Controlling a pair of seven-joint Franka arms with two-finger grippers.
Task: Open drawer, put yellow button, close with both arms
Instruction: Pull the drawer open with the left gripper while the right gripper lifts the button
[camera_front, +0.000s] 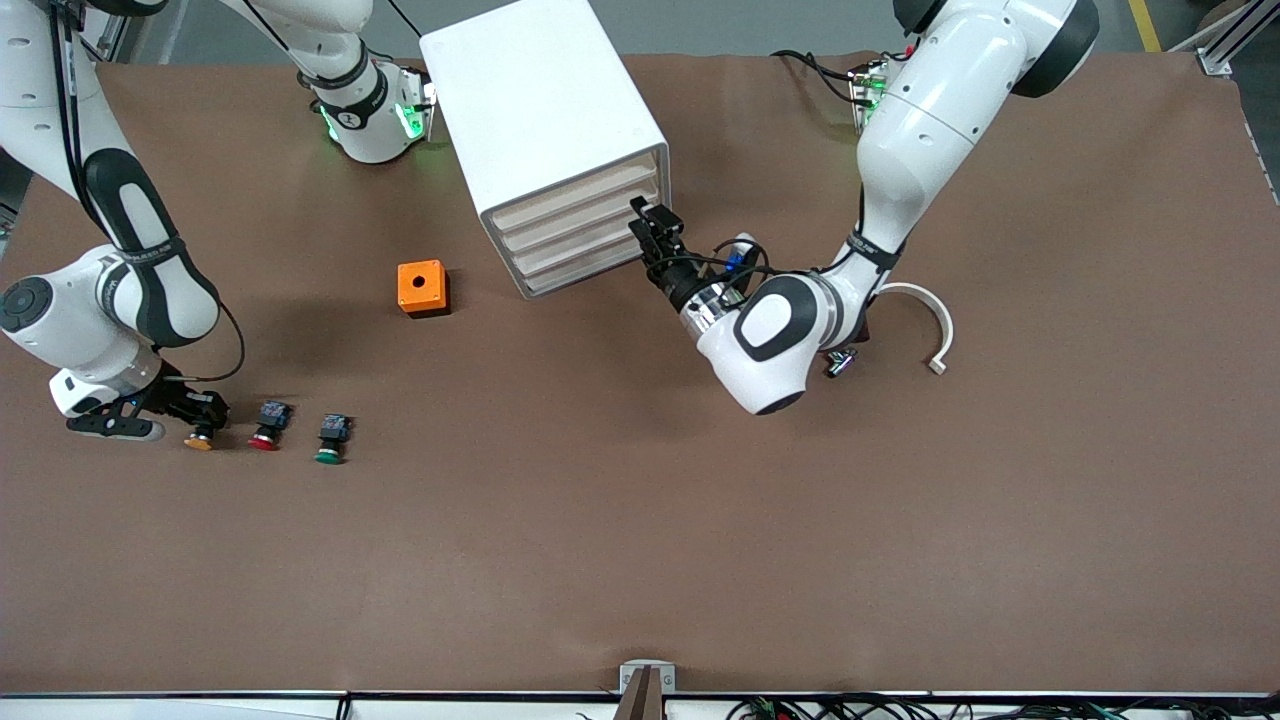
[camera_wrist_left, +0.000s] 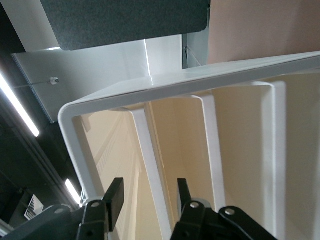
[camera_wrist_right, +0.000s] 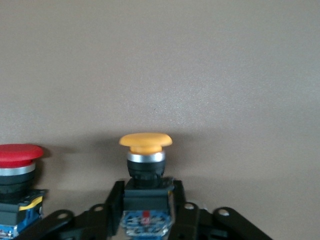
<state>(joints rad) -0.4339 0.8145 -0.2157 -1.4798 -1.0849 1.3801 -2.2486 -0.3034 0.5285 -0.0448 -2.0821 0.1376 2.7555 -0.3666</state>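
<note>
At table, right pincer (camera_wrist_right: 145, 212) closing on yellow button (camera_wrist_right: 145, 145), left pincer (camera_wrist_left: 147, 197) parted at drawer (camera_front: 578, 195).

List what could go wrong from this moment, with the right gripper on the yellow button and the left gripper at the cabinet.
1. The red button lies right beside the yellow button; lifting with the right gripper could knock it.
2. All four drawers look shut, and the left gripper straddles a divider of the cabinet; it may catch the wrong drawer or slip off the top drawer.
</note>
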